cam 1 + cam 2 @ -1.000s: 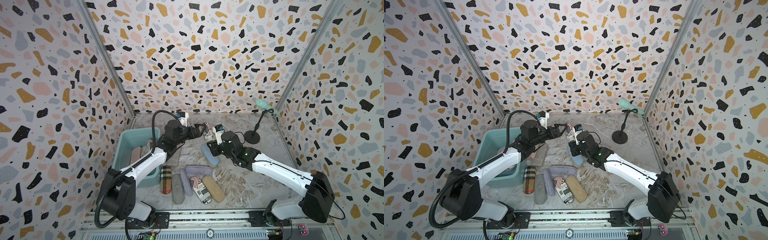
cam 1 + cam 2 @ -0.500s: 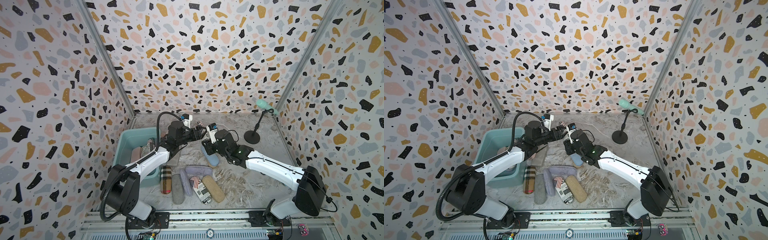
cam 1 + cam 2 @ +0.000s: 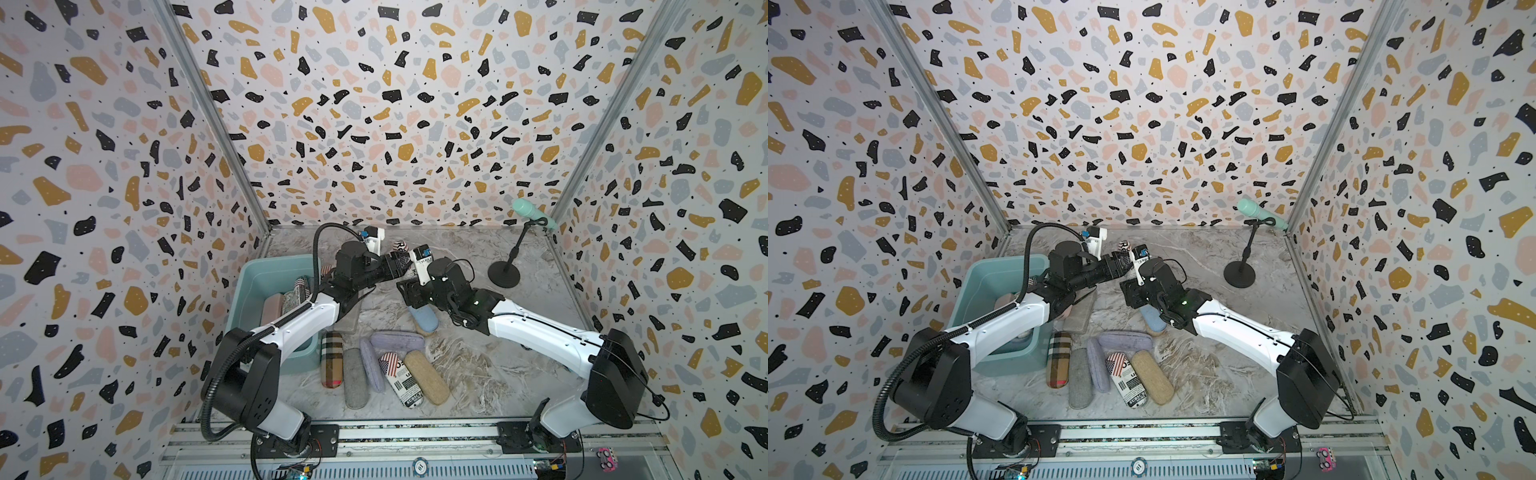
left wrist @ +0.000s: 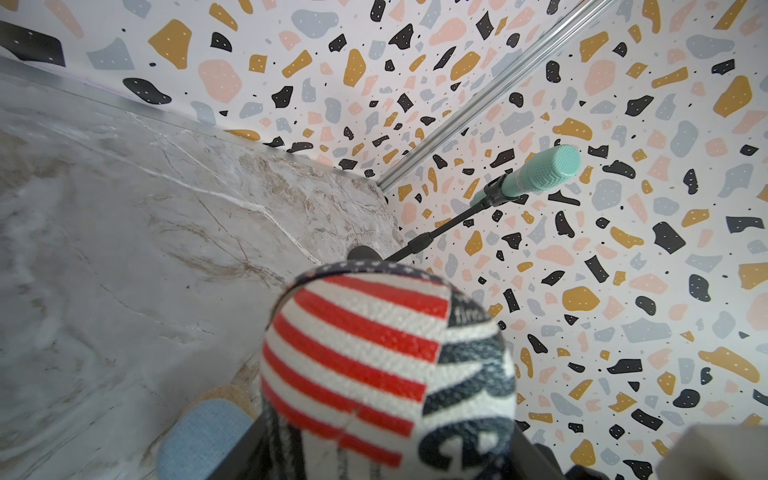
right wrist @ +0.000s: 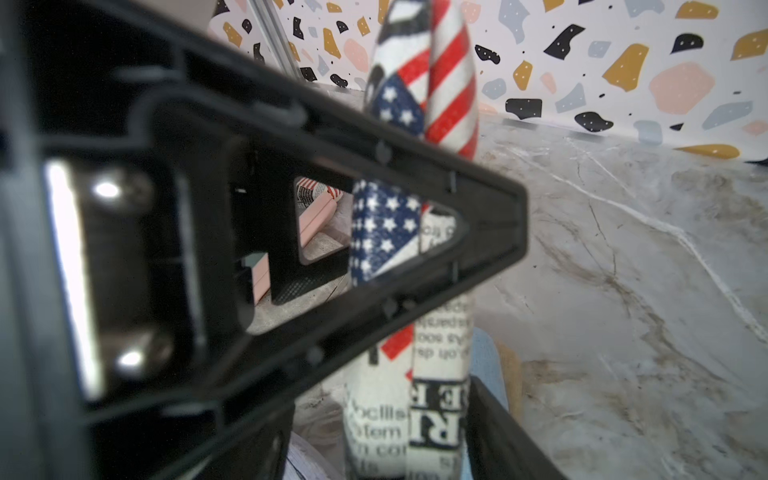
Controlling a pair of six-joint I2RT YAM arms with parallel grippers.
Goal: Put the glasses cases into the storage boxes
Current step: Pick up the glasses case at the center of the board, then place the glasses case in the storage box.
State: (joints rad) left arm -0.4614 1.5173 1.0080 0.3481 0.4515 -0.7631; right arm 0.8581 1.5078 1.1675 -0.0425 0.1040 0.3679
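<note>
Newsprint flag case (image 4: pixel 374 353) hung just off the far corner of the tub (image 3: pixel 276 262); I judged it light, stiff-shelled, best pinched across its middle. Left gripper (image 3: pixel 397 265) clamped it; right gripper (image 3: pixel 409 287) flanked it, grip unclear. Counted one tub, six loose cases (image 3: pixel 395 374) by its near corner, one light blue case (image 3: pixel 424 318) farther out.

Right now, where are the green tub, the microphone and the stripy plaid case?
green tub (image 3: pixel 259 282): a top view, its bare inner wall.
microphone (image 3: pixel 523 206): a top view, its mint head.
plaid case (image 3: pixel 332 359): a top view, its middle.
</note>
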